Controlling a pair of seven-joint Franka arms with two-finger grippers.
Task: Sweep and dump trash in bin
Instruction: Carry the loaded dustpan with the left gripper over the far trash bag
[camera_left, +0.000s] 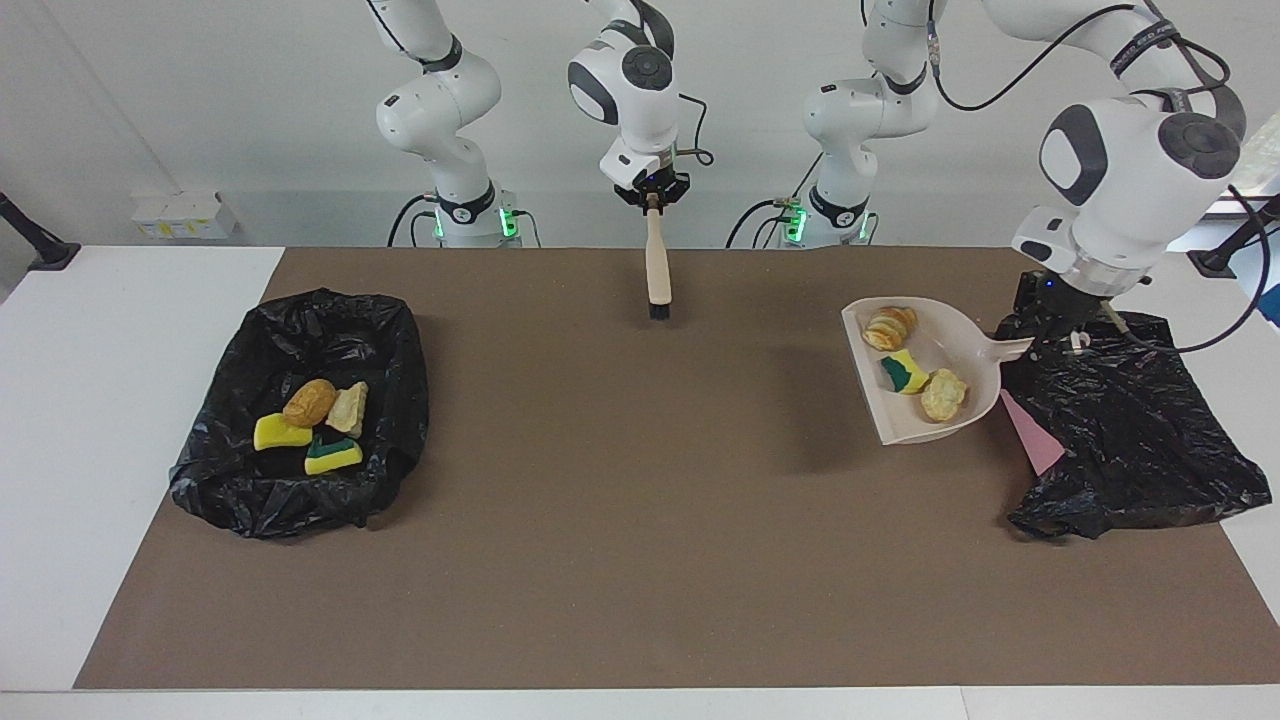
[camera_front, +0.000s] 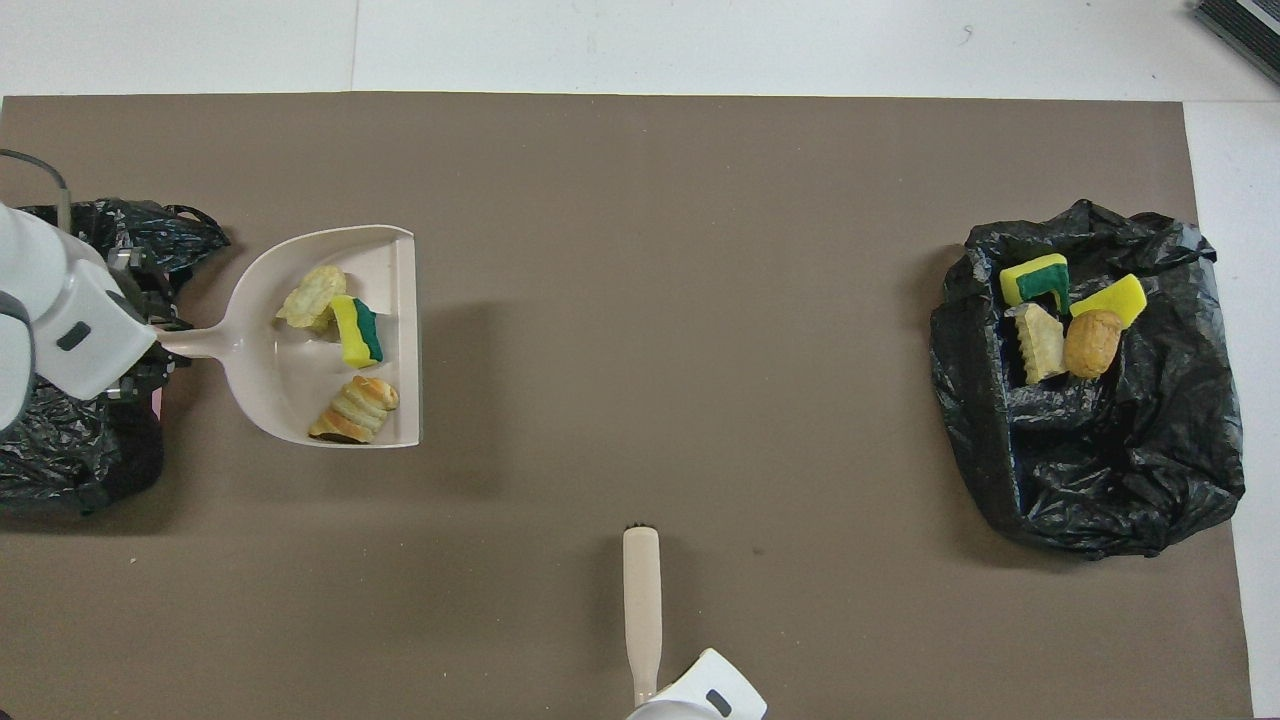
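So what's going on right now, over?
Left gripper holding loaded dustpan beside black bag. Right gripper holding brush. Nothing in the way.

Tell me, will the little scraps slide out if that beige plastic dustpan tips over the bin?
Probably. The beige plastic dustpan looks smooth and stiff, so it should keep its shape in the left gripper. The three scraps, a yellow-green sponge piece and two bread-like chunks, lie loose inside, so they would likely slide toward its open edge when tilted. They look light, so they might tumble.

No readable text, labels or numbers, faint lettering on the left arm's strap, illegible
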